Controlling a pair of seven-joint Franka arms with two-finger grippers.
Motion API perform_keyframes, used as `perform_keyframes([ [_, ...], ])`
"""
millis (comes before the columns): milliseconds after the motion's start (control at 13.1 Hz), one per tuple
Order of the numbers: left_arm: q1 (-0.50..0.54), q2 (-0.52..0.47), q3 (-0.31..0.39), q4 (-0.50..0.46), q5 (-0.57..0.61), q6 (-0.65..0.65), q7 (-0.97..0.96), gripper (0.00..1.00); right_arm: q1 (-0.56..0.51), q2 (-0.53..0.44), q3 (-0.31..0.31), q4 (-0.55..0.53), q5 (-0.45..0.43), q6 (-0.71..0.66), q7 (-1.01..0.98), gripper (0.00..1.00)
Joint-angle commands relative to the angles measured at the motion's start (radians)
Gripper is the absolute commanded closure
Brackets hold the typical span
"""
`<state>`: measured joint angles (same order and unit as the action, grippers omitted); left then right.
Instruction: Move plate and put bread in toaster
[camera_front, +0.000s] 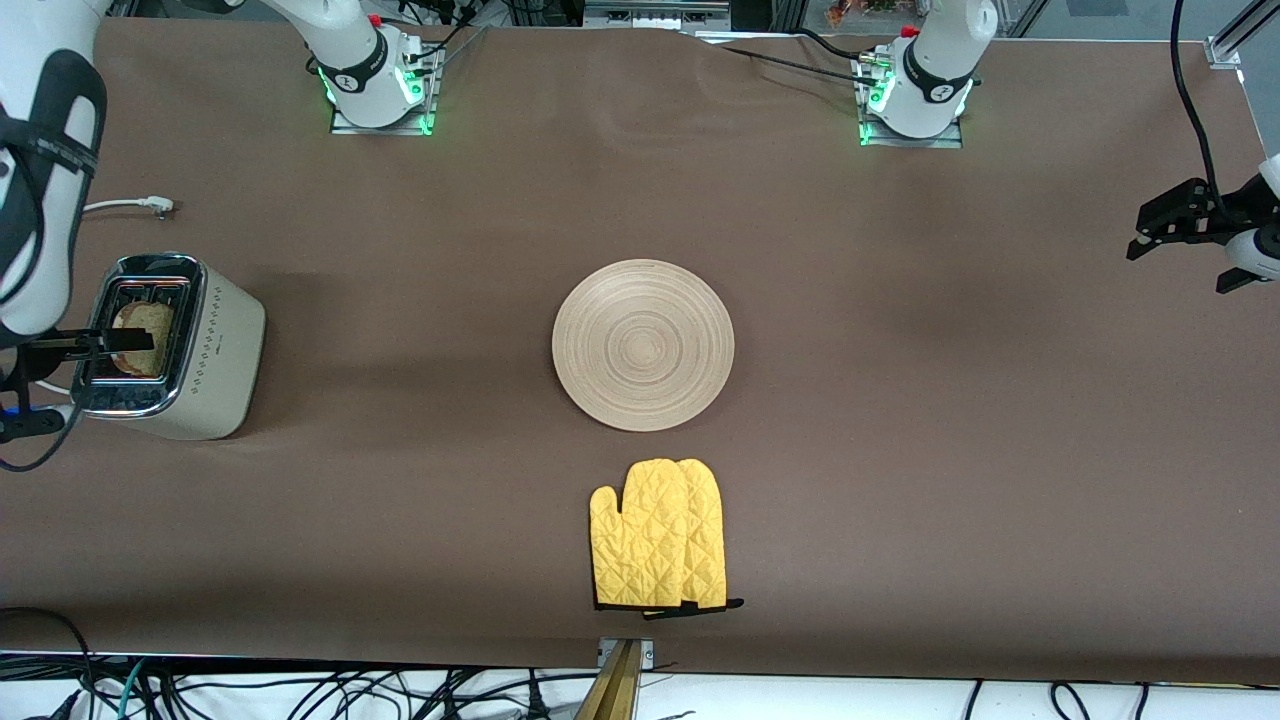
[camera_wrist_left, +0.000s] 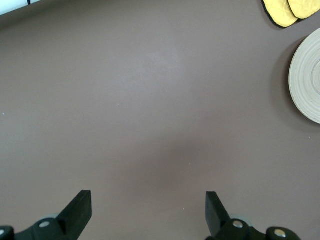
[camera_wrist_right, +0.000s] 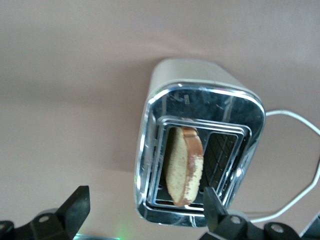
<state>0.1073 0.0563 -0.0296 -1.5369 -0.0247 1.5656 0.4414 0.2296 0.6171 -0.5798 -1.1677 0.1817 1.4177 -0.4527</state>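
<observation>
Right hand (camera_wrist_right: 145, 210) open, directly above toaster (camera_front: 170, 345); bread (camera_wrist_right: 184, 165) in slot beneath. Left hand (camera_wrist_left: 149, 207) open, waiting over bare table (camera_front: 900, 400), plate (camera_front: 643, 344) well apart.

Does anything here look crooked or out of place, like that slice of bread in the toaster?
Yes: the bread leans slantwise in its slot of the toaster, its top sticking up. The toaster's cord lies unplugged on the table. The plate and the yellow oven mitt lie flat, looking normal.

Beige ringed plate (camera_front: 643, 345); yellow quilted mitt (camera_front: 657, 535); cream dotted toaster (camera_front: 215, 362).
</observation>
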Motion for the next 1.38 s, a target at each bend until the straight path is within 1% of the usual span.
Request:
perform_keyframes([
  [0,0.012,0.013,-0.006,0.032,-0.024,-0.024,0.017,0.00,0.019,-0.014,0.003,0.039,0.053,-0.022,0.002,0.00],
  [306,0.012,0.013,-0.004,0.032,-0.024,-0.024,0.017,0.00,0.108,-0.036,0.003,0.042,0.110,-0.013,0.006,0.00],
  [536,0.009,0.013,-0.004,0.034,-0.024,-0.022,0.017,0.00,0.169,-0.057,0.002,0.042,0.116,-0.022,0.006,0.00],
  [613,0.011,0.013,-0.004,0.034,-0.026,-0.022,0.017,0.00,0.194,-0.060,-0.005,0.043,0.116,-0.007,0.008,0.00],
  [689,0.011,0.013,-0.004,0.034,-0.024,-0.022,0.017,0.00,0.224,-0.083,-0.005,0.042,0.107,0.000,0.012,0.00],
  [766,0.011,0.013,-0.004,0.034,-0.024,-0.022,0.017,0.00,0.223,-0.085,0.006,0.042,0.105,0.004,0.012,0.00],
  [843,0.012,0.013,-0.004,0.034,-0.024,-0.022,0.017,0.00,0.200,-0.094,0.020,0.040,0.108,0.018,0.014,0.00],
  [919,0.012,0.013,-0.004,0.034,-0.024,-0.022,0.017,0.00,0.165,-0.118,0.088,0.033,0.092,0.047,0.031,0.00],
  [996,0.012,0.013,-0.004,0.034,-0.024,-0.022,0.017,0.00,0.122,-0.164,0.180,0.010,0.002,0.090,0.064,0.00],
  [1072,0.011,0.013,-0.004,0.034,-0.023,-0.022,0.017,0.00,0.084,-0.216,0.292,-0.051,-0.113,0.152,0.110,0.00],
  [1149,0.011,0.013,-0.004,0.034,-0.023,-0.022,0.017,0.00,0.041,-0.267,0.384,-0.103,-0.236,0.221,0.156,0.00],
  [1226,0.011,0.013,-0.004,0.034,-0.023,-0.022,0.017,0.00,0.015,-0.307,0.441,-0.137,-0.299,0.239,0.182,0.00],
  [1302,0.011,0.013,-0.004,0.034,-0.023,-0.022,0.017,0.00,-0.010,-0.338,0.474,-0.173,-0.301,0.250,0.190,0.00],
])
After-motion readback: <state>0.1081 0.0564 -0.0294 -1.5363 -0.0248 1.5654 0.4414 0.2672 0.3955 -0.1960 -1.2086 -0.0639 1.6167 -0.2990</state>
